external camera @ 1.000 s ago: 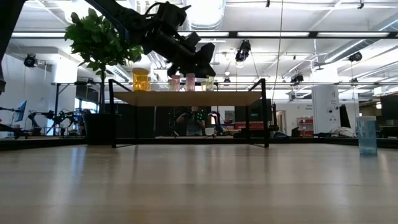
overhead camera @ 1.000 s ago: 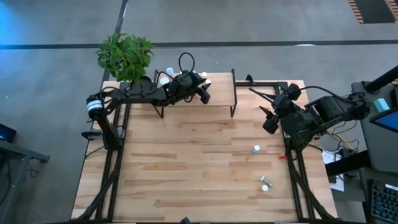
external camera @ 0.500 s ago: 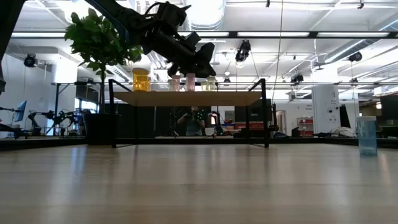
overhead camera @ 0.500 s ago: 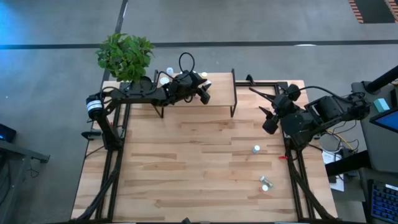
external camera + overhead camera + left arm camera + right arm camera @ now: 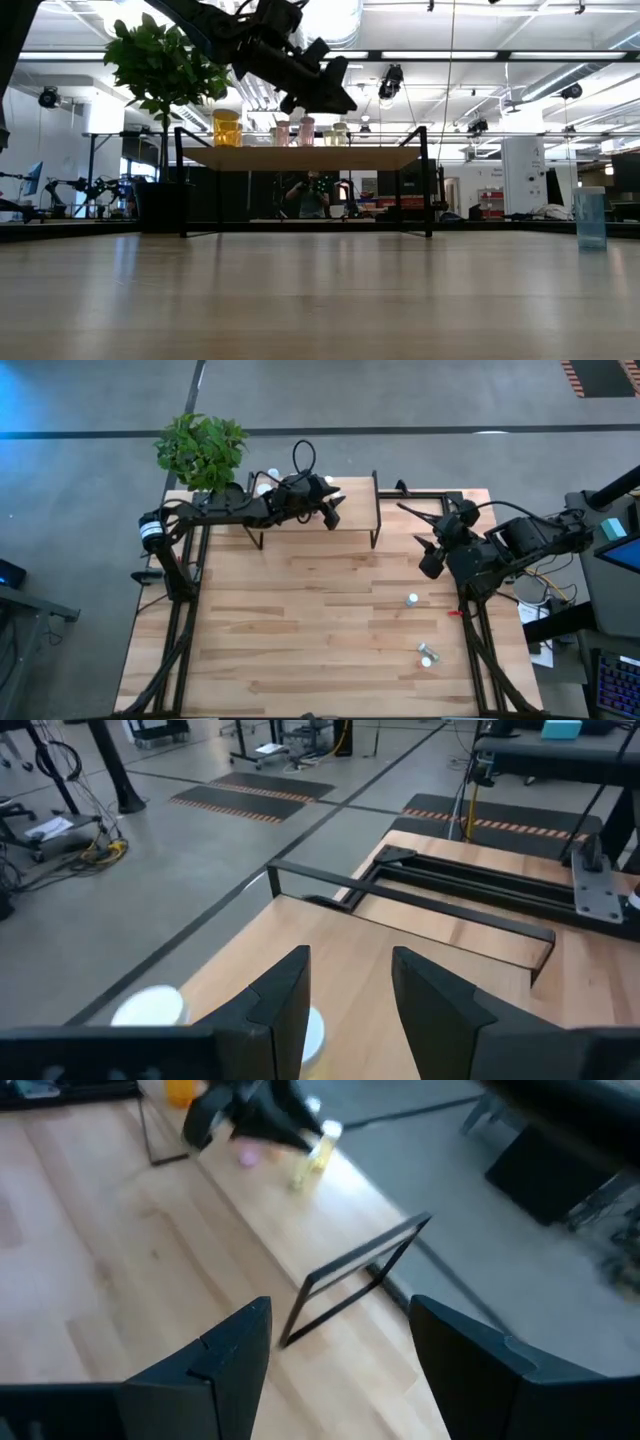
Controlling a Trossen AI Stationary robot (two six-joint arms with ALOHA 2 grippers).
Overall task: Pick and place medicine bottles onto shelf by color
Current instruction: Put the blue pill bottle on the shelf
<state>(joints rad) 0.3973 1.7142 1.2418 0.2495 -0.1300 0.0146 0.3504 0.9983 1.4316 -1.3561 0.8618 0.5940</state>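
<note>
From above, the left gripper [image 5: 331,512] has lifted slightly over the shelf [image 5: 355,503] at the tabletop's far edge, fingers spread and empty, suggesting a bottle was just released; three medicine bottles [image 5: 412,600] remain near the right edge, below the right gripper [image 5: 428,559], spread and starting to move. At table height, the shelf carries an orange bottle [image 5: 227,128], pink bottles [image 5: 295,132] and a yellow-green bottle [image 5: 340,133]; a teal bottle [image 5: 590,217] waits on the tabletop.

Shelf [image 5: 352,502] bottles partly hidden under the left arm; colours there indistinct.

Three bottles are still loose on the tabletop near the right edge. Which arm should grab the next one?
Right. Its open, empty gripper hangs beside the loose bottles, while the left gripper is over the shelf.
</note>
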